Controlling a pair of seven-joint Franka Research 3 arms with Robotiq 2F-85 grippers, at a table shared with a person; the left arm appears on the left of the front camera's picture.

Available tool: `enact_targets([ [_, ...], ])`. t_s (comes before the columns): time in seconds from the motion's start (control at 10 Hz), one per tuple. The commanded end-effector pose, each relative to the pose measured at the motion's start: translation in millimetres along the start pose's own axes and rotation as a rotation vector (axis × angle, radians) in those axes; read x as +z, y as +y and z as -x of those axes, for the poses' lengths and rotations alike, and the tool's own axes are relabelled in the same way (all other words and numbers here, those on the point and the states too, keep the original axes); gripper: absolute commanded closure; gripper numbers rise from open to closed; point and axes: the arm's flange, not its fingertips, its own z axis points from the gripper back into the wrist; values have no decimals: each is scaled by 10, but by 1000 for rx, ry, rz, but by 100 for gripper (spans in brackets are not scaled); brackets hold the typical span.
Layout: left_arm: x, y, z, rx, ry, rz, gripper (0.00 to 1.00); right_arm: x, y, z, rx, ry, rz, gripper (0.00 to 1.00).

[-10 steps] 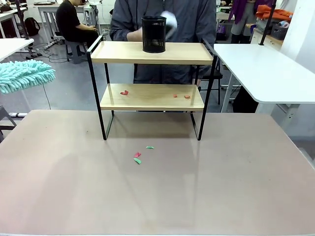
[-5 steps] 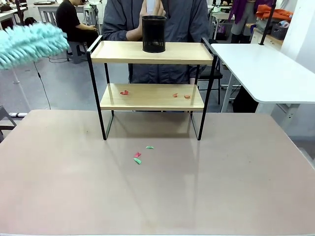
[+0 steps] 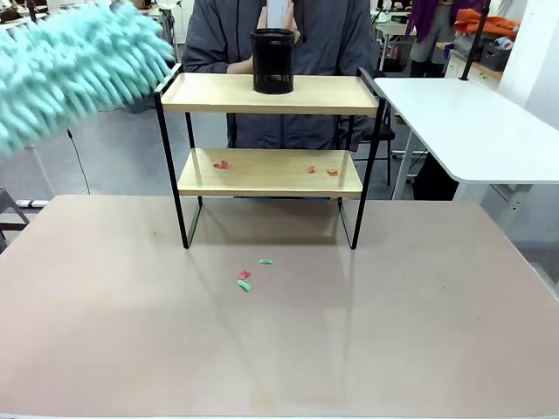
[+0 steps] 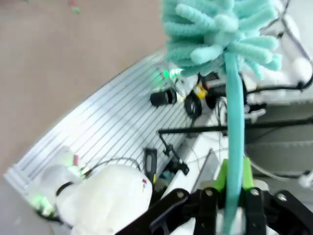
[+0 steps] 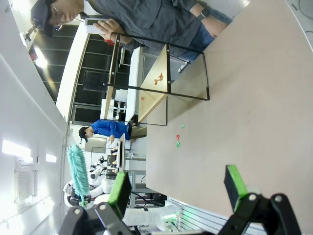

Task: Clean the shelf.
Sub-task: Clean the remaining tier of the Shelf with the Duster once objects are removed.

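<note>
Green pads of the left gripper (image 4: 234,178) are pressed together on the thin turquoise handle (image 4: 235,122) of a duster (image 4: 220,34), and the handle rises straight from between them to the fluffy head. In the front view this duster (image 3: 74,65) is a blurred turquoise mass at the upper left. Its right end comes up to the left side rail of the shelf (image 3: 262,179), at the height of the top board; if it touches the rail, I cannot tell.

The right gripper (image 5: 177,191) has its two fingers wide apart with nothing between them. It looks over the table (image 3: 393,332) toward the shelf from far away.

The shelf stands upright on the far middle part of the table, its black legs on the surface. On its top board, near the middle, stands a black mesh pen cup (image 3: 273,61). On the lower board lie small red scraps (image 3: 221,164), one at the left and two at the right. On the table in front of the shelf lie three more scraps (image 3: 244,285), red and green, close together.

Behind the shelf stands a person (image 3: 332,35) in a grey jacket, with the hands (image 3: 278,13) raised just behind the cup around something white
</note>
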Motion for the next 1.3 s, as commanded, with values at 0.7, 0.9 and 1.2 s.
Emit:
enact_targets([
  [0.7, -1148, 698, -1019, 134, -135, -339, 89, -3, 8, -21, 26, -11, -21, 0],
  [0.9, -1329, 818, -1296, 93, -271, -402, 89, -3, 8, -21, 26, -11, -21, 0],
  [1.2, -930, 520, -1432, 110, -206, -384, 89, -3, 8, -21, 26, -11, -21, 0],
])
